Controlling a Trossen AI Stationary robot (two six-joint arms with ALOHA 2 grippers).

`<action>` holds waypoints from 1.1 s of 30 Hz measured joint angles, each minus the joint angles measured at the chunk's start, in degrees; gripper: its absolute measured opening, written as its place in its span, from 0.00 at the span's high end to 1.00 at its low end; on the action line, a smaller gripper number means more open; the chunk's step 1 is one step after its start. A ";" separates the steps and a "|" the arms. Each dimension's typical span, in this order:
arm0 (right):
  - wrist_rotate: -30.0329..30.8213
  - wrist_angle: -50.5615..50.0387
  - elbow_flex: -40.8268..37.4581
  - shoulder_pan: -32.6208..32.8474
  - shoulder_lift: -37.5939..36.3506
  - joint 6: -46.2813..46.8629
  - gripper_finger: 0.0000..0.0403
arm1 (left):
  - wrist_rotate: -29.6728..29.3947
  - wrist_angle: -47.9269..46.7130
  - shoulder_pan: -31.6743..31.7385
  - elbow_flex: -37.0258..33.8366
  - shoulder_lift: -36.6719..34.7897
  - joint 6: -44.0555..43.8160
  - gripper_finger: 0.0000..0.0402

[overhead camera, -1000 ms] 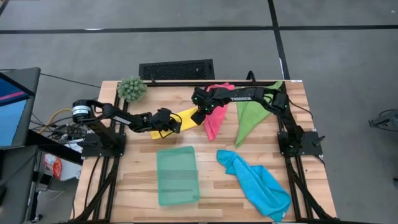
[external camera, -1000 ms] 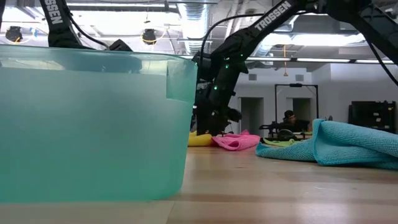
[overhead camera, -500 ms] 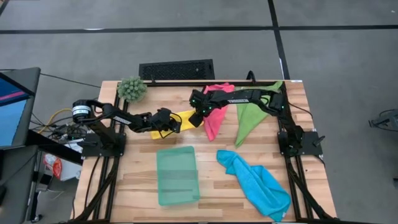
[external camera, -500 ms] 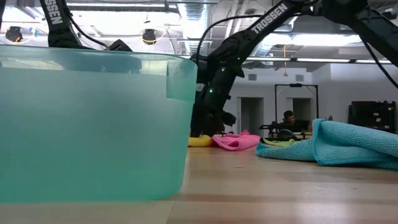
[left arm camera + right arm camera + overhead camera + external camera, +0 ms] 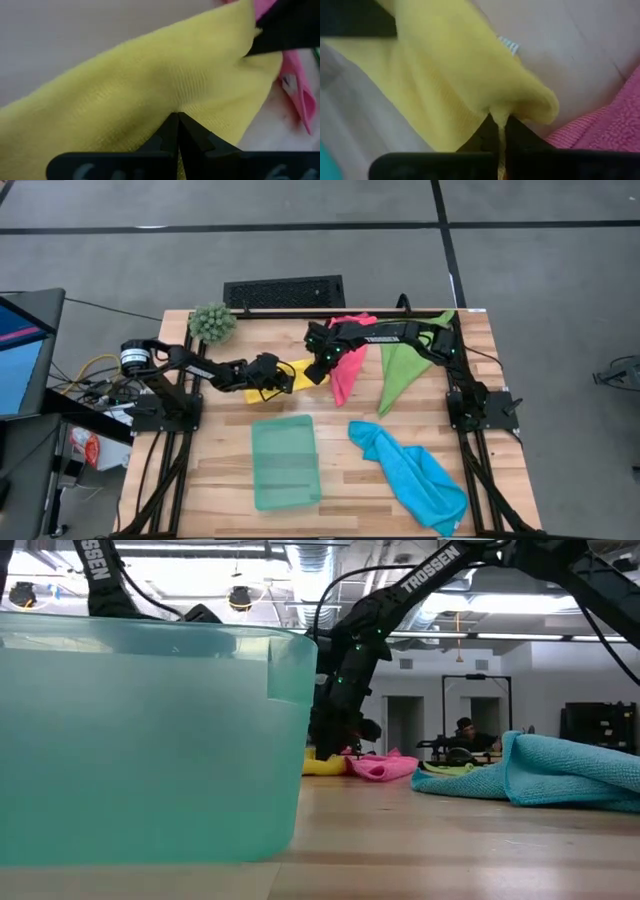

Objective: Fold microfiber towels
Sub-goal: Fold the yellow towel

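Keep yellow towel [image 5: 303, 368] on table [image 5: 230, 470] mid-back, just beside pink towel [image 5: 345, 375]. Left gripper [image 5: 277, 383] shut, empty, over its middle, right gripper [image 5: 320, 366] pinched on far corner. Lift evenly, taut; avoid snagging pink.

Towel row [image 5: 400, 370] at table's [image 5: 500, 480] far edge, tray [image 5: 285, 460] front-centre, plant ball [image 5: 212, 323] far-left corner.
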 joint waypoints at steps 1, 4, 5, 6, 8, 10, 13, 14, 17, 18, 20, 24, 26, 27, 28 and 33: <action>-0.02 -0.80 0.69 0.00 0.00 -0.11 0.96 | 1.19 -0.26 0.03 0.63 0.00 0.32 1.00; 0.00 -2.57 1.47 0.11 -0.07 -0.79 0.98 | 4.72 -2.60 0.33 2.81 0.09 1.50 1.00; 0.00 -3.01 1.56 0.11 -0.07 -0.79 0.98 | 5.63 -3.94 0.42 3.63 0.09 1.99 1.00; 0.00 -3.01 1.80 0.11 -0.07 -0.77 0.97 | 6.49 -5.69 0.48 4.47 0.09 2.64 1.00; -0.02 -3.19 2.42 0.11 -0.07 -0.79 0.96 | 7.33 -9.32 0.46 6.03 0.09 3.62 1.00; 0.00 -4.36 3.03 0.11 -0.07 -0.98 0.95 | 7.38 -13.09 0.48 7.92 0.05 3.94 1.00; 0.00 -4.47 4.08 0.11 -0.07 -1.54 0.96 | 6.98 -18.25 0.48 11.07 0.02 5.41 1.00; 0.00 -4.71 4.63 0.11 -0.07 -2.18 0.96 | 6.76 -20.11 0.48 12.44 0.02 5.98 1.00; 0.07 -6.47 6.34 0.11 -0.09 -3.43 0.96 | 6.78 -27.80 0.48 17.21 -0.38 8.45 1.00; 0.07 -6.80 6.76 0.11 -0.10 -3.52 0.96 | 6.64 -31.03 0.47 18.73 -0.80 9.34 1.00; 0.09 -7.19 7.23 0.11 -0.13 -3.72 0.95 | 5.36 -37.12 0.31 21.52 -1.74 10.71 1.00; 0.44 -8.27 7.59 0.04 -1.59 -5.33 0.96 | 4.06 -47.71 0.35 24.76 -6.10 12.55 1.00; 0.48 -7.73 7.83 0.02 -2.24 -5.56 0.96 | 3.64 -50.70 0.37 25.27 -9.75 13.16 1.00; 0.54 -8.73 7.65 -0.10 -2.59 -5.83 0.96 | 2.88 -51.65 0.17 25.27 -11.66 13.04 1.00; 0.72 -8.95 7.59 -0.17 -2.78 -6.20 0.96 | 1.62 -51.35 -0.34 24.95 -13.73 12.34 1.00; 0.94 -8.90 7.65 -0.52 -2.91 -6.85 0.95 | -7.66 -51.70 -4.41 19.73 -23.83 8.56 1.00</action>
